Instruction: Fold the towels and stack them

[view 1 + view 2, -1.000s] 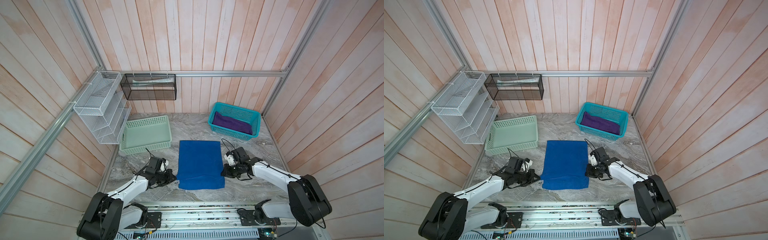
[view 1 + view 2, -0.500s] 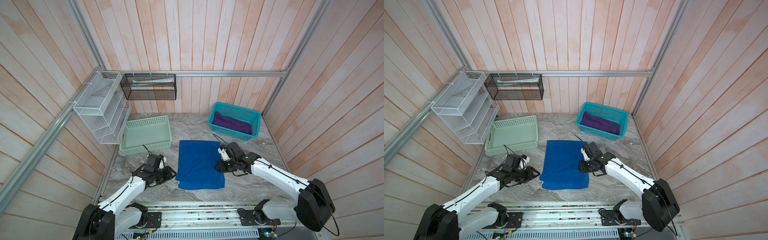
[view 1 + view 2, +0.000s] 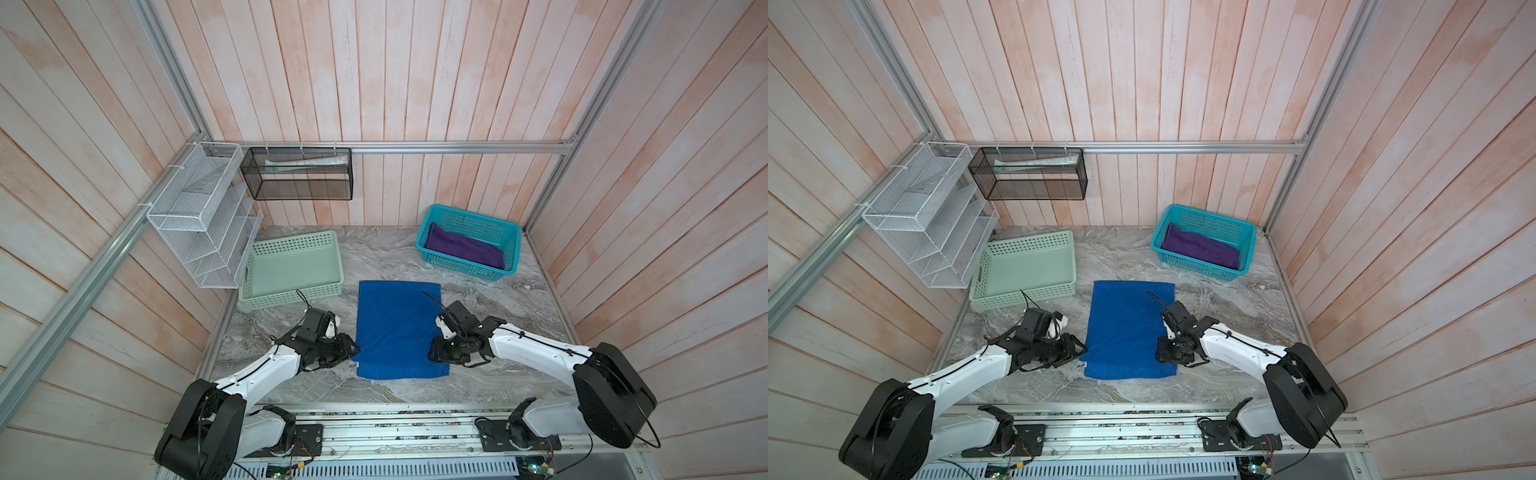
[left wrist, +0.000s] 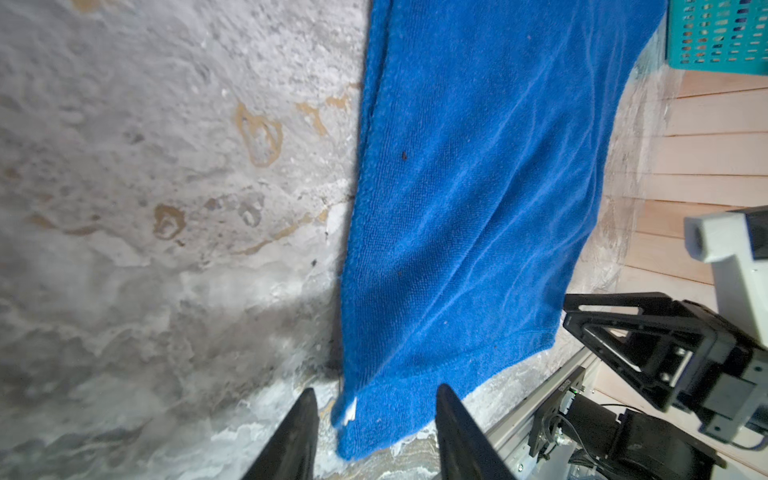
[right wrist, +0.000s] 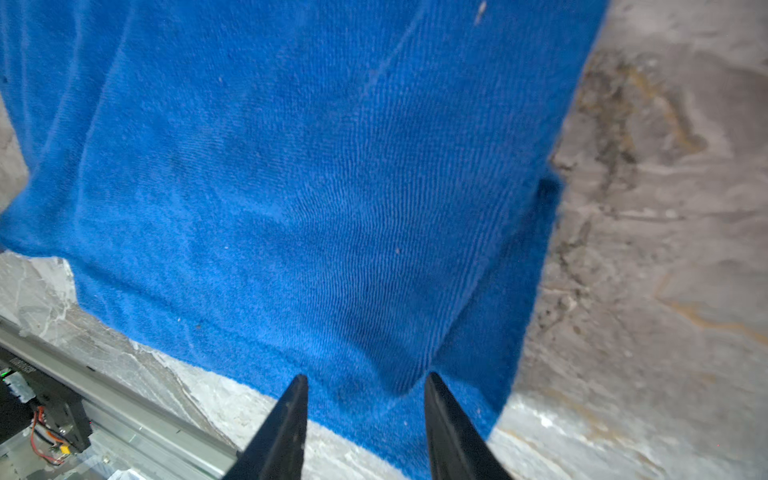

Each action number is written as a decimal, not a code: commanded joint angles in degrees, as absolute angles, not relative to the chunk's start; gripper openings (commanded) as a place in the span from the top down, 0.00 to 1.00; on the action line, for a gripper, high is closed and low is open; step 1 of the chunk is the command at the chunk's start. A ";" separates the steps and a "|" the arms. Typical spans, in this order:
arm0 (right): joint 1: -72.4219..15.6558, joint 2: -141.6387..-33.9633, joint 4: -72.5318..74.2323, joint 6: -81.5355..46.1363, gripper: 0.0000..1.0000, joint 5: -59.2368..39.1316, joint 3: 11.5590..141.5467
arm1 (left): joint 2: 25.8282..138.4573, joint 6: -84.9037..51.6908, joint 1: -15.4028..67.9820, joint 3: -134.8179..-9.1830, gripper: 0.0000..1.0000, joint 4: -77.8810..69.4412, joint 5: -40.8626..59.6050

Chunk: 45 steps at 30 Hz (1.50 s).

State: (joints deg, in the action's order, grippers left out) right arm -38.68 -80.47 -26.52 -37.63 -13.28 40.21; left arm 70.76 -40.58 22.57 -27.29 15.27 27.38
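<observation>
While left end effector [image 4: 374,399] and right end effector [image 5: 365,382] hang released by near corners of blue towel [image 3: 399,328], flat on table [image 3: 386,259], I'd pinch both evenly, lift together, fold toward far edge.

Pale pink and white wooden plank walls [image 3: 415,83] enclosed a grey marbled worktop [image 3: 386,257]. Aluminium rails [image 3: 457,147] ran along the walls. Well beyond the left tool [image 3: 354,351], a white wire-mesh rack [image 3: 199,216] and a black mesh basket [image 3: 297,174] hung from those rails. The light was even.

Purple towel [image 3: 463,250] partly behind teal basket [image 3: 465,271] wall
</observation>
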 commanded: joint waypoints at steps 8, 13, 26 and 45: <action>-39.20 -82.90 -25.59 -37.80 0.88 -13.93 41.81 | 73.18 -41.31 23.34 -26.50 0.76 10.33 29.49; -39.20 -79.59 -29.95 -37.18 1.00 -11.92 44.66 | 70.85 -40.96 23.38 -28.71 1.00 13.00 28.57; -39.20 -70.85 -36.87 -37.94 1.00 -11.41 45.40 | 62.59 -44.06 28.08 -31.67 1.00 22.41 26.84; -37.19 -72.34 -36.89 -35.79 1.00 -15.65 38.50 | 64.42 -45.74 29.95 -25.45 1.00 24.42 28.26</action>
State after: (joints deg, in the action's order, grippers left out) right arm -38.33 -72.20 -34.61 -37.67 -15.75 36.18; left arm 64.58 -46.57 29.71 -24.77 23.05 28.18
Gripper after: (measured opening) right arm 0.046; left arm 0.045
